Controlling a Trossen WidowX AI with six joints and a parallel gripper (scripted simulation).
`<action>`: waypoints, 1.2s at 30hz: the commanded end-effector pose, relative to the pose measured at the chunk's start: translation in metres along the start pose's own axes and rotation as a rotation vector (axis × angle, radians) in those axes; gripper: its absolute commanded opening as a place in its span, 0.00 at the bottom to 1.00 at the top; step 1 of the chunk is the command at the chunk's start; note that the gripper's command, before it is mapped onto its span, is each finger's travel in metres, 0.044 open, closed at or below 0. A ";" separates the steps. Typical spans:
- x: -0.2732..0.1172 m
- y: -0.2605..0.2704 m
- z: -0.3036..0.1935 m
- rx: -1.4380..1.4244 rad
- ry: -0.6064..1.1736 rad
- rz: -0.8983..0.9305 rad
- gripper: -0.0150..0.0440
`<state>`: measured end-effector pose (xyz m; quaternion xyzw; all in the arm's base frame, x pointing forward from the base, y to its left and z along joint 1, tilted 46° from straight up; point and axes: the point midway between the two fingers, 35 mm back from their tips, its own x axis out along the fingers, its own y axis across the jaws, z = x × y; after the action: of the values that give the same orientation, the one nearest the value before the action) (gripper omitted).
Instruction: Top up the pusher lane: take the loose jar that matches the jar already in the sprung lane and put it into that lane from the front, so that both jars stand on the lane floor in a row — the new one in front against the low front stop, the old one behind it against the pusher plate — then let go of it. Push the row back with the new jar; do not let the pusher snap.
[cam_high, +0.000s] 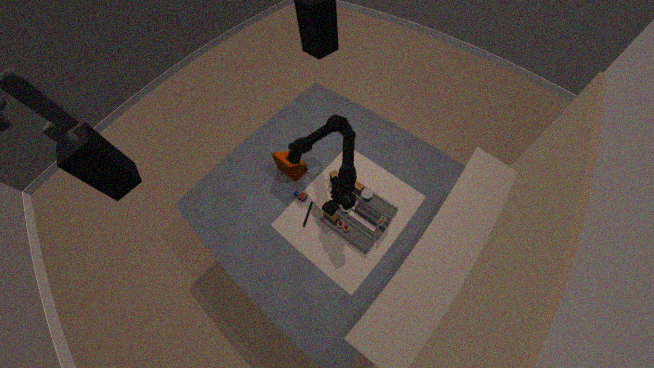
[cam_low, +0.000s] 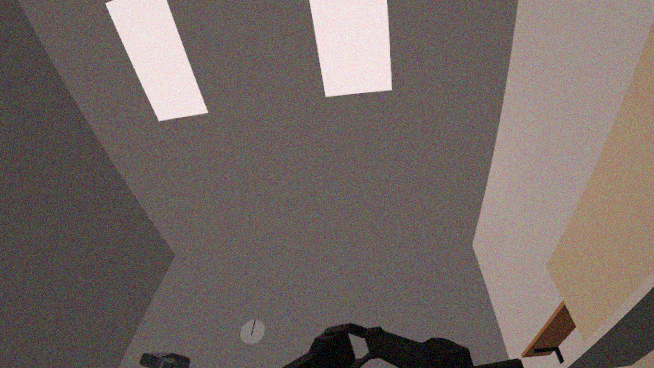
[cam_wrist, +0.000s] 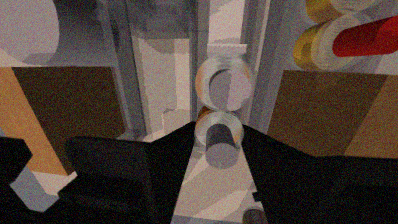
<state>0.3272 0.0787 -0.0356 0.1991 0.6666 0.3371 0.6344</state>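
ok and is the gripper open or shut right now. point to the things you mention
Shut on a jar: in the wrist view, its dark fingers close in on both sides of the grey-topped jar (cam_wrist: 221, 155).

The tool (cam_high: 345, 204) (cam_wrist: 217, 127) points downward, its fingers partly closed and gripping.
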 end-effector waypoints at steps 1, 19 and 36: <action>0.000 0.002 0.001 -0.007 -0.010 0.010 0.25; 0.000 0.002 -0.002 -0.007 -0.009 0.010 0.25; 0.000 0.002 -0.005 -0.007 -0.009 0.010 0.25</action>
<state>0.3212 0.0780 -0.0356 0.2013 0.6673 0.3360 0.6335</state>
